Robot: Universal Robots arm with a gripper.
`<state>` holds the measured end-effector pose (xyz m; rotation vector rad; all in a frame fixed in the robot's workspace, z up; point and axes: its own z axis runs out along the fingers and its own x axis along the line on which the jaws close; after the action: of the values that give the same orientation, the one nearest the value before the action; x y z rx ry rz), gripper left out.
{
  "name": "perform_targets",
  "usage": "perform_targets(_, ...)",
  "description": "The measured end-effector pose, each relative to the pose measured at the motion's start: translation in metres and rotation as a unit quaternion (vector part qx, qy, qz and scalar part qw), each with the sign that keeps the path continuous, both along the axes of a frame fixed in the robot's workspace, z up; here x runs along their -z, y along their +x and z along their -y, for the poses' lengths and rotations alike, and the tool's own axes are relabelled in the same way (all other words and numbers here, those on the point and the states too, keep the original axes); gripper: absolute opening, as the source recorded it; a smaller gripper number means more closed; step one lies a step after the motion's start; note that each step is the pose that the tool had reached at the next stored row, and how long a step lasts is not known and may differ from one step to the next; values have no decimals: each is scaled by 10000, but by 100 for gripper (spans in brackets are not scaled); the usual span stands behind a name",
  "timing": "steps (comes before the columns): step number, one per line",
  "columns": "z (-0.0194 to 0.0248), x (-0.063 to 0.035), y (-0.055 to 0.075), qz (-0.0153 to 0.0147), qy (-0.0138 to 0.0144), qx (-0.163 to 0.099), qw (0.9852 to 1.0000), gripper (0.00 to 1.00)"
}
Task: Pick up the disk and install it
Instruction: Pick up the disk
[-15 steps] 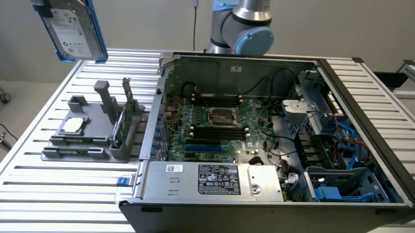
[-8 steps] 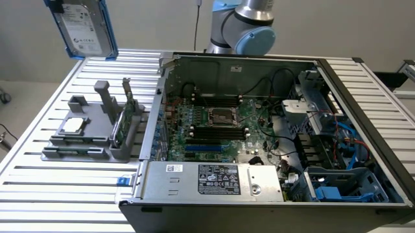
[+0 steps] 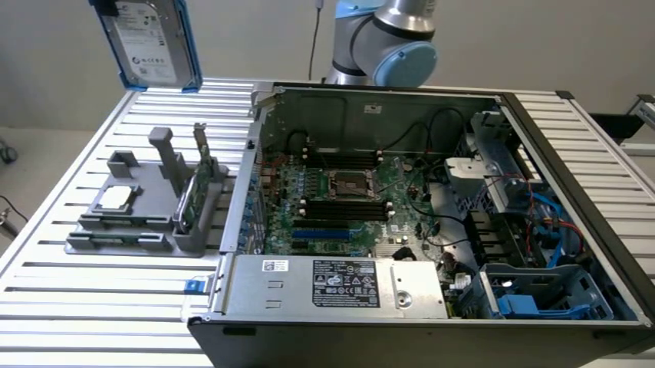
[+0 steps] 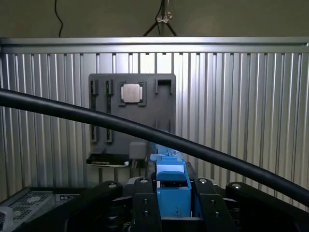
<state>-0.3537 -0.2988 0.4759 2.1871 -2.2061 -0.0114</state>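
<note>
My gripper point(image 4: 174, 205) clamped on the disk point(image 3: 152, 42), flat silver-grey metal slab, white label, blue plastic carrier, held upright high over the ribbed aluminium table point(image 3: 82, 322), near the grey slotted holder point(image 3: 128, 230), to the exterior view's left of the open computer case point(image 3: 358, 111).

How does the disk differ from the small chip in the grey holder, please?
The disk stands upright in the air; the chip lies face up in the grey holder. The disk is large and oblong; the chip is small and square. The disk has a blue frame and a white label; the chip is bare. Both are silvery metal and outside the computer case.
</note>
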Motion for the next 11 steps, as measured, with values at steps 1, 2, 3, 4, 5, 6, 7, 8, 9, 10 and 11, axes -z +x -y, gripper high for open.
perform_targets(1, 6, -8, 28, 1, 0, 0, 10000, 33)
perform_targets(2, 12, -16, 55, 1, 0, 0, 10000, 33)
perform_targets(3, 17, -24, 81, 1, 0, 0, 10000, 33)
perform_targets(4, 23, -32, 108, 1, 0, 0, 10000, 33)
perform_targets(5, 29, -40, 134, 1, 0, 0, 10000, 33)
perform_targets(6, 36, -49, 160, 0, 0, 0, 10000, 33)
perform_targets(7, 44, -59, 185, 0, 0, 0, 10000, 33)
perform_targets(8, 53, -69, 210, 0, 0, 0, 10000, 33)
perform_targets(9, 61, -78, 235, 0, 0, 0, 10000, 33)
perform_targets(10, 70, -86, 258, 0, 0, 0, 10000, 33)
perform_targets(11, 79, -95, 282, 1, 0, -1, 10000, 33)
